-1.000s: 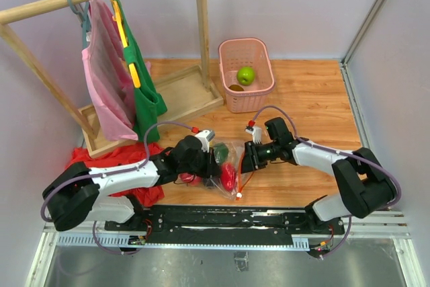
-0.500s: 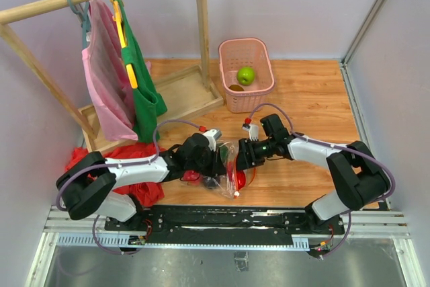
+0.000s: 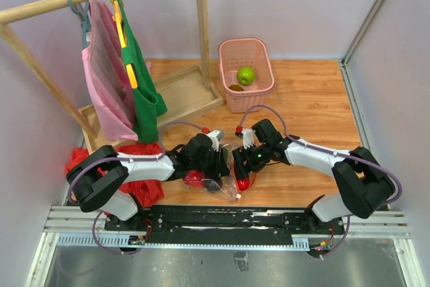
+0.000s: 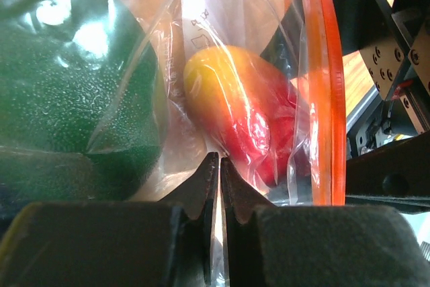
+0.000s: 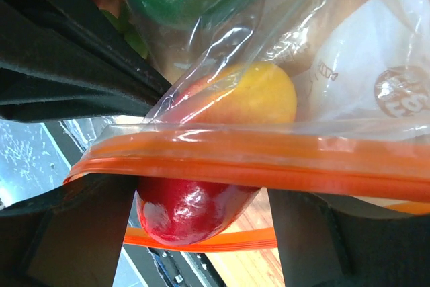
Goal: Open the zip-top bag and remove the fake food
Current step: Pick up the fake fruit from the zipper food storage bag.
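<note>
The clear zip-top bag (image 3: 229, 181) lies on the wooden table between my two grippers. My left gripper (image 3: 220, 166) is shut, pinching the bag's thin film (image 4: 201, 52) between its fingertips. Inside the bag are a dark green piece (image 4: 67, 92) and a red-and-yellow fruit (image 4: 235, 112), fake food next to the orange zip strip (image 4: 322, 99). My right gripper (image 3: 242, 165) is at the bag's mouth. In the right wrist view it (image 5: 201, 199) stands wide open, with the fruit's red end (image 5: 188, 216) poking out under the zip strip (image 5: 269, 156) between its fingers.
A pink basket (image 3: 261, 50) at the back holds a green fruit (image 3: 246, 75) and a dark piece. A red cloth heap (image 3: 131, 159) lies at the left. A wooden rack (image 3: 181, 92) with pink and green garments stands at the back left.
My right gripper has stayed at the bag's mouth and opened wide. My left gripper has slid right, still pinching the bag, and the bag has bunched up between them.
</note>
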`<action>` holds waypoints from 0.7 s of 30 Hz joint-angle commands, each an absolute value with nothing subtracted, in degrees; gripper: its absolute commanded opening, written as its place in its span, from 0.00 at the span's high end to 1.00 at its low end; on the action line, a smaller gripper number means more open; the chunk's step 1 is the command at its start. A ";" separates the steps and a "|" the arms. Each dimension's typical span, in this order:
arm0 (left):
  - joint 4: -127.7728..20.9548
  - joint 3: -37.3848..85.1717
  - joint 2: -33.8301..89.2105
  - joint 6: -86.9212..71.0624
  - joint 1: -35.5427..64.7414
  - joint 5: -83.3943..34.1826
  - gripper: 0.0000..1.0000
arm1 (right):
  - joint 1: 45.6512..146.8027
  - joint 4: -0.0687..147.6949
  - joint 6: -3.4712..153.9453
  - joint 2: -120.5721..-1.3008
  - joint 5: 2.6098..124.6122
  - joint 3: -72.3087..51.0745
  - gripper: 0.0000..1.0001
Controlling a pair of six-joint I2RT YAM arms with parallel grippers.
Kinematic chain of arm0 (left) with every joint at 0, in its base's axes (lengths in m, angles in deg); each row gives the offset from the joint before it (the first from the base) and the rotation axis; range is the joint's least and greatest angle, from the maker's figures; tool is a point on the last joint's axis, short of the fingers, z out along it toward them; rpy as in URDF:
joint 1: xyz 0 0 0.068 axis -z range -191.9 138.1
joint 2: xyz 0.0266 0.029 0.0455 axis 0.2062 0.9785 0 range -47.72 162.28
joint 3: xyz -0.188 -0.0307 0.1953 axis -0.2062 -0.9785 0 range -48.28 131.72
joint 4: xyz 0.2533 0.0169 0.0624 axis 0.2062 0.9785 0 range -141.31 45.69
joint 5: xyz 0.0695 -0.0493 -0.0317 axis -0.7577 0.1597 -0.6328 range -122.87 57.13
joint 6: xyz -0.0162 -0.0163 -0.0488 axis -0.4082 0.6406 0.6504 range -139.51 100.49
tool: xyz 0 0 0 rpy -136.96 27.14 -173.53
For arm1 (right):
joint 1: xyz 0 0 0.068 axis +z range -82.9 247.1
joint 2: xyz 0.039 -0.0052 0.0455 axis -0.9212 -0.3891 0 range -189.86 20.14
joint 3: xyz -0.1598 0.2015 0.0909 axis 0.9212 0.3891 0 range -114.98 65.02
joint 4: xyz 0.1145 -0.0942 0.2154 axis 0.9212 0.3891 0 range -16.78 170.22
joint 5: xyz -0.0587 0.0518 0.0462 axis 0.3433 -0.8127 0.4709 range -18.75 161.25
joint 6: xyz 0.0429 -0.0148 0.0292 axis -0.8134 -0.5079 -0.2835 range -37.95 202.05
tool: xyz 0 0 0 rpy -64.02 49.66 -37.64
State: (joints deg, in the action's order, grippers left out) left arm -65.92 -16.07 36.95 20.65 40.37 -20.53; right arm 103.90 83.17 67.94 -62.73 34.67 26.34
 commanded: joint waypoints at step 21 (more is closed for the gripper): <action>-56.34 -21.02 9.55 22.88 40.83 -37.01 0.51 | 99.10 91.75 86.02 -57.99 28.60 21.64 0.77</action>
State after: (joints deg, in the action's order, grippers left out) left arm -57.81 -19.63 13.45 22.42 40.41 -31.85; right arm 100.51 87.50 78.67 -60.45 33.23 23.96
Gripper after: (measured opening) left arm 0.423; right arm 0.689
